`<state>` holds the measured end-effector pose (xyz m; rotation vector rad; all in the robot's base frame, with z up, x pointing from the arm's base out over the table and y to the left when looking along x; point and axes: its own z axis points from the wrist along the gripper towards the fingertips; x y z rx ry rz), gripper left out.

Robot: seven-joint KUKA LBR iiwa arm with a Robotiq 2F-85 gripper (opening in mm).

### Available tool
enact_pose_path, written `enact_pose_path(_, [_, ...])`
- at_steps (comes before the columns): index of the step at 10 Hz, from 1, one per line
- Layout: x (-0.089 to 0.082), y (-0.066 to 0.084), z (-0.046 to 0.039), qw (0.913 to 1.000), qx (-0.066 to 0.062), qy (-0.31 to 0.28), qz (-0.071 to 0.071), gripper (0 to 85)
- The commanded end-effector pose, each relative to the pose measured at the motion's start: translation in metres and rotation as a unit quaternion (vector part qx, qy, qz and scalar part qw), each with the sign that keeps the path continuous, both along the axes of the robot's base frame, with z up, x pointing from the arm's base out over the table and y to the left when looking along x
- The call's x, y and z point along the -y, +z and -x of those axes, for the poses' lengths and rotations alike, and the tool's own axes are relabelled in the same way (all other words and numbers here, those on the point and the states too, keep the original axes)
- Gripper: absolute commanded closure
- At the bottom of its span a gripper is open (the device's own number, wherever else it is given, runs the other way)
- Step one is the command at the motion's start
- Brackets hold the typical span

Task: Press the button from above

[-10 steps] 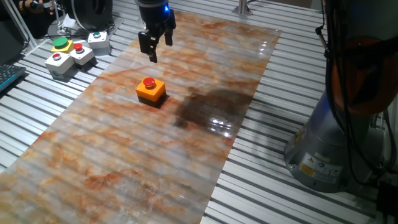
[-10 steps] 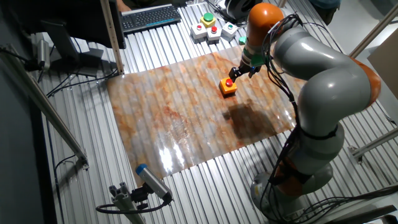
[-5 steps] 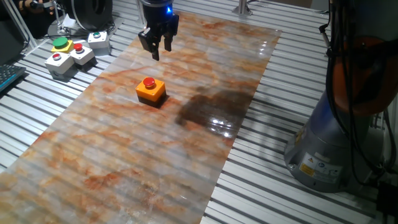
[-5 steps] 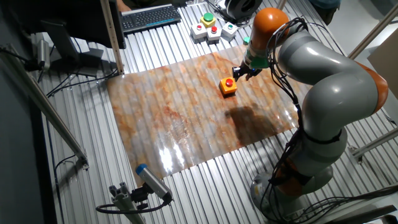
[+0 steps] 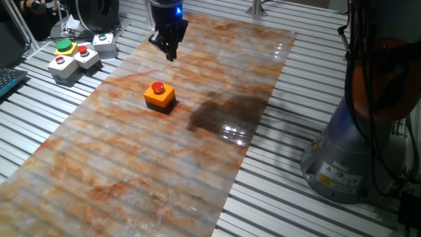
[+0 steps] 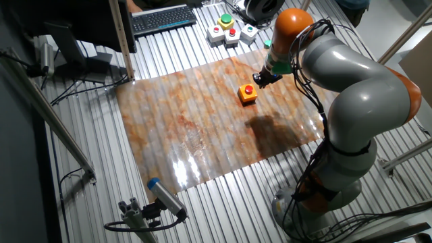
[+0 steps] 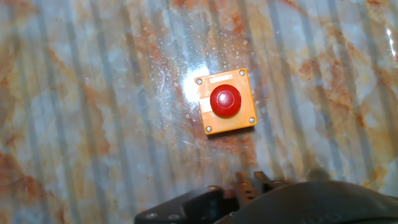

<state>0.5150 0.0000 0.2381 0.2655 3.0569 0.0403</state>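
One orange box with a red button [image 5: 158, 87] sits on the marbled sheet [image 5: 131, 164] that covers the bench. Three grey button boxes [image 5: 74, 58] stand in a cluster well off to the side of the fingers [image 5: 171, 52]. The fingers hang in the air, above and just beyond the button, not touching it. In the hand view the fingertips [image 7: 249, 182] appear nearly shut, still closing on nothing.

Nothing I can read from here, yellow warning sticker [image 5: 327, 176] on the robot base [image 5: 342, 151] (print too small), keyboard [image 6: 162, 18] keys illegible.
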Motion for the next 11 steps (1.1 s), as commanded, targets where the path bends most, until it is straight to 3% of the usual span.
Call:
enact_pose_path(1, [0.0, 0.0, 0.0, 1.0, 0.0, 0.0, 0.0, 85.0])
enact_pose_path(6, [0.0, 0.001, -0.001, 1.0, -0.002, -0.003, -0.002, 85.0])
enact_pose_path(11, [0.002, 0.009, -0.0145, 0.9999, -0.012, -0.008, -0.002, 85.0])
